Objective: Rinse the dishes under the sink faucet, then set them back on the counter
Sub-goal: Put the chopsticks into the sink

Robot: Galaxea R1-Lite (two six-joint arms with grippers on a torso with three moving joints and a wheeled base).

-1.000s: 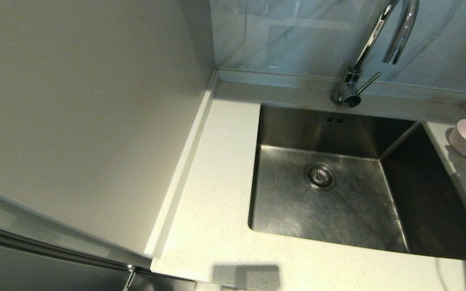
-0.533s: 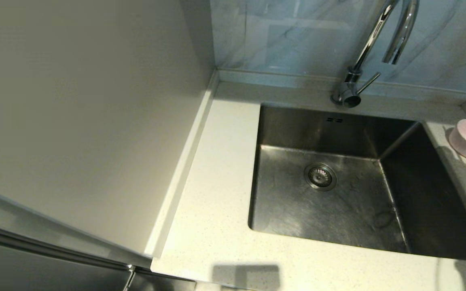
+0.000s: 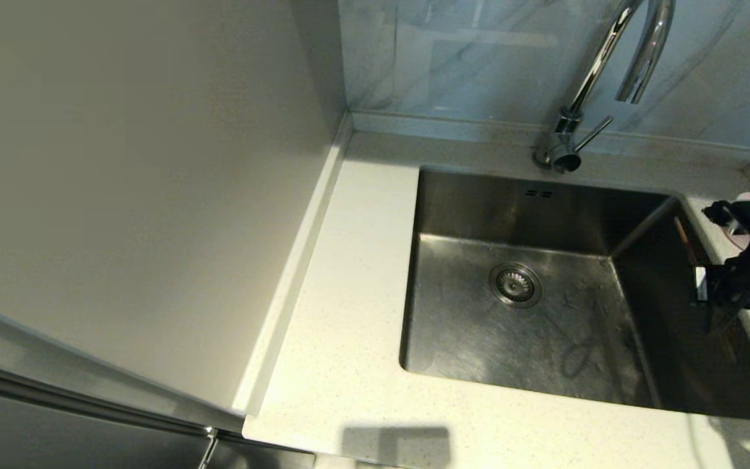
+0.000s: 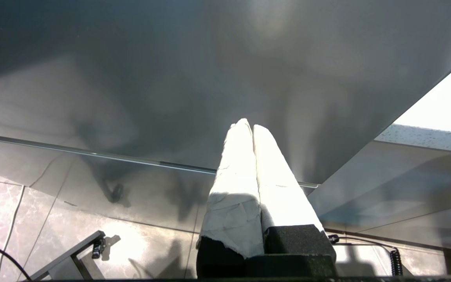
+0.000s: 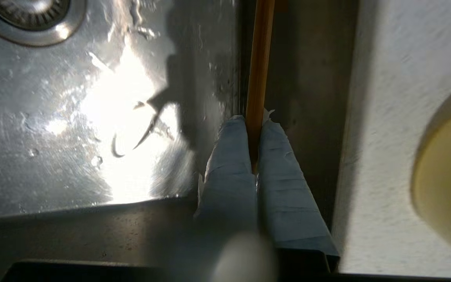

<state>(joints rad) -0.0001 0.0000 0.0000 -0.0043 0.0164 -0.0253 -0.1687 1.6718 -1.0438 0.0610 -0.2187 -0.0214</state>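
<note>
Right gripper (image 5: 253, 129) is carrying thin brown wooden chopsticks (image 5: 260, 58) over the brushed steel sink's (image 3: 479, 326) right wall, jaws clenched near one end. Light, stiff, slippery sticks; likely pivoting, so grip mid-length. Left gripper (image 4: 249, 127) is sitting parked, jaws pressed together.

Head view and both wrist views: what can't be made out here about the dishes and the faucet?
- Pink bowl: in the head view, hidden behind the right gripper at the frame's right edge.
- Yellow bowl: cut off by the right wrist view's edge and blurred.
- Chopsticks: one stick or two between the shut jaws cannot be told.
- Faucet: its arch is cut off by the head view's top edge.
- Left gripper: its view shows a cabinet panel and floor, no dishes or faucet.
</note>
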